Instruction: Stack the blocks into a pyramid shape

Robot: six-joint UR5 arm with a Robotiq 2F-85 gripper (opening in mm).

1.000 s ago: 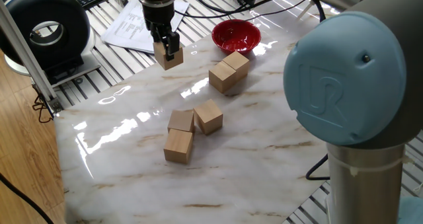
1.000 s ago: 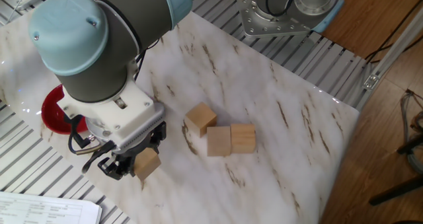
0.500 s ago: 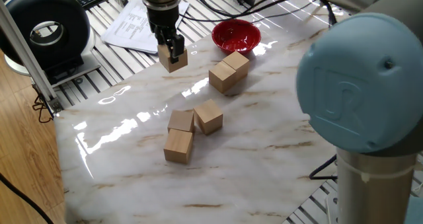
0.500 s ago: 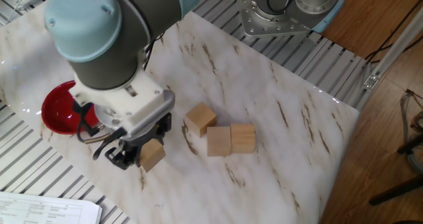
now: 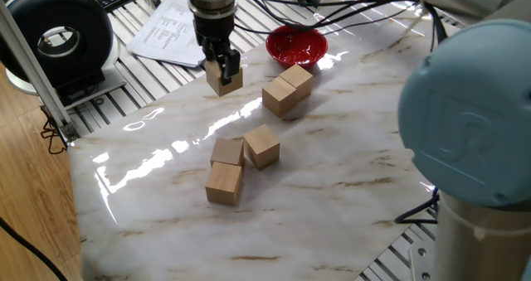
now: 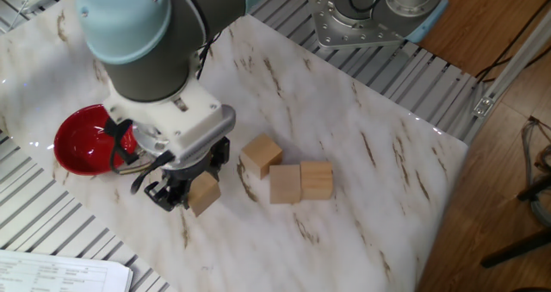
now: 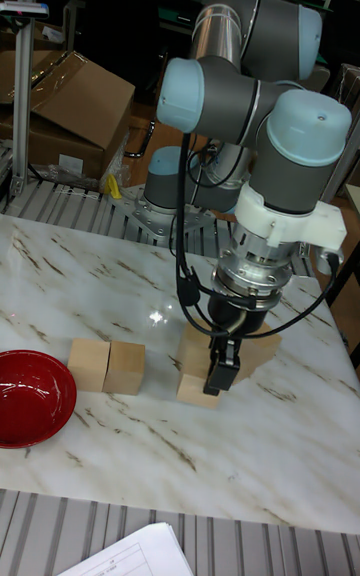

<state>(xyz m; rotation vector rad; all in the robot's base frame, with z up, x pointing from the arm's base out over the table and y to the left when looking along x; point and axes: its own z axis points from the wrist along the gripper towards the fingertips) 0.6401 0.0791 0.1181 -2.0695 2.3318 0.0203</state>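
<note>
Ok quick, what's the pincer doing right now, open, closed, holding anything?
Pincer: closed on a block, carrying it low over the table.

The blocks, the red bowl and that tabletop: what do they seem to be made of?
The blocks look like plain unfinished wood: matte light tan faces with faint grain, including the one in the gripper. The bowl is glossy red, likely plastic or glazed ceramic; I cannot tell which. The table looks like polished marble or a marble-print sheet: white with brown veins and bright glare.
</note>
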